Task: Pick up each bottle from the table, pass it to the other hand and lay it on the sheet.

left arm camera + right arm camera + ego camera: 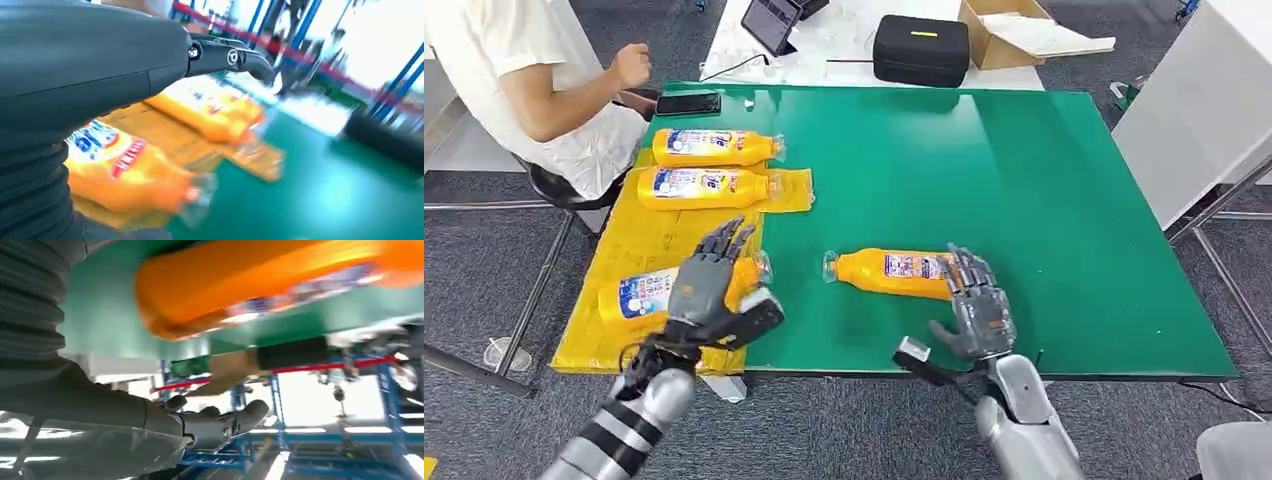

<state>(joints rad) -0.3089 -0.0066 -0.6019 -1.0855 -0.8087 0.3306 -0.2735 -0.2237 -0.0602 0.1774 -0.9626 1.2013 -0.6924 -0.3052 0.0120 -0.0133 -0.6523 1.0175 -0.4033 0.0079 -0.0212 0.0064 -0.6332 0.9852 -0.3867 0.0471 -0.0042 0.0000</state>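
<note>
The green counter carries a yellow sheet along its left edge. Two orange bottles lie side by side on the sheet's far part: the far bottle and the middle bottle, caps pointing toward the counter's middle. A near bottle lies on the sheet by the front edge, partly under the left hand, whose fingers are spread apart above it; whether they touch it cannot be told. A fourth bottle lies on the bare green surface near the front edge, cap toward the sheet. The right hand hovers at its base end, fingers apart, holding nothing. A seated person is at the far left corner beside a phone.
</note>
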